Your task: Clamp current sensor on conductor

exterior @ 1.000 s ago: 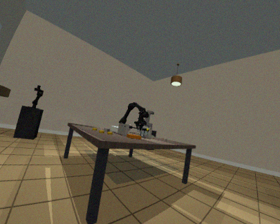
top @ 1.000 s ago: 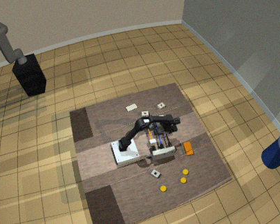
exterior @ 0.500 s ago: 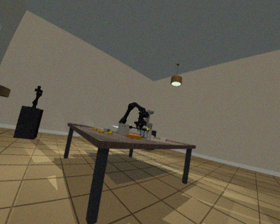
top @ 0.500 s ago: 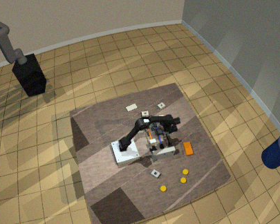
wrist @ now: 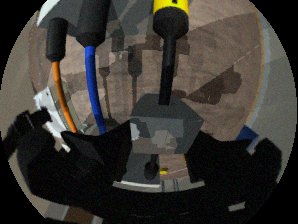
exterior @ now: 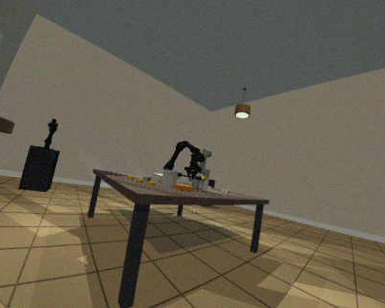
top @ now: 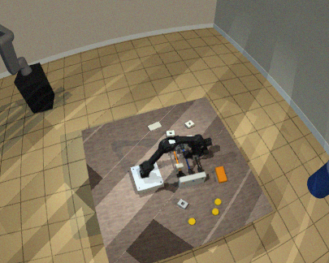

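The dark grey sensor (wrist: pixel 167 107) sits round the black conductor (wrist: pixel 167 75) in the wrist view. It looks closed, but its latch and arrow cannot be made out. A yellow sleeve (wrist: pixel 170 8) is on this conductor at the top; its lettering is cut off. My gripper (wrist: pixel 157 120) (top: pixel 192 153) is closed on the sensor, its black fingers on either side of it. The sensor's underside is hidden.
A blue cable (wrist: pixel 92 80) and an orange cable (wrist: pixel 59 90) run left of the sensor. A pale terminal block (top: pixel 192 178) holds the cable ends. An orange block (top: pixel 221 174), a grey piece (top: pixel 179 201) and yellow discs (top: pixel 215 212) lie on the table.
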`<action>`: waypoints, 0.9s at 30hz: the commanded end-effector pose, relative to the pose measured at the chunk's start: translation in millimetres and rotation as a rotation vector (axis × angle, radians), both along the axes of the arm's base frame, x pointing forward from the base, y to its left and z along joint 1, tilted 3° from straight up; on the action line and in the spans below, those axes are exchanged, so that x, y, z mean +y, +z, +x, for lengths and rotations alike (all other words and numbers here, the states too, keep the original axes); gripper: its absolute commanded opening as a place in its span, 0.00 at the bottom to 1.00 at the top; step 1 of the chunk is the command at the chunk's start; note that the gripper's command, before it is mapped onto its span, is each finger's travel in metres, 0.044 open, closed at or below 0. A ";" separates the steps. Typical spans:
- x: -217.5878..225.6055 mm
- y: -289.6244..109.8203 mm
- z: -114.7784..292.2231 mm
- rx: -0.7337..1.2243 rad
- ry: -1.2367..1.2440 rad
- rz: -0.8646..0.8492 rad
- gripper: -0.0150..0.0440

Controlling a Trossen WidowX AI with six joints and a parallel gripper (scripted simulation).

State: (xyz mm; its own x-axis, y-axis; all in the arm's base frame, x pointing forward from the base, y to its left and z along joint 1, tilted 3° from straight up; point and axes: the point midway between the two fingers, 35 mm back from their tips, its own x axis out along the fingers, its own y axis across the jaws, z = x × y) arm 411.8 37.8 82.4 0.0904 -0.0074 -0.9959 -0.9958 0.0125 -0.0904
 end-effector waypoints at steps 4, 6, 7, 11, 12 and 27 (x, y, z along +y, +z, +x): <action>0.0 0.0 -0.1 0.001 0.000 0.000 0.70; 0.0 0.0 -0.1 0.001 0.000 0.000 0.70; 0.0 0.0 -0.1 0.001 0.000 0.000 0.70; 0.0 0.0 -0.1 0.001 0.000 0.000 0.70; 0.0 0.0 -0.1 0.001 0.000 0.000 0.70; 0.0 0.0 -0.1 0.001 0.000 0.000 1.00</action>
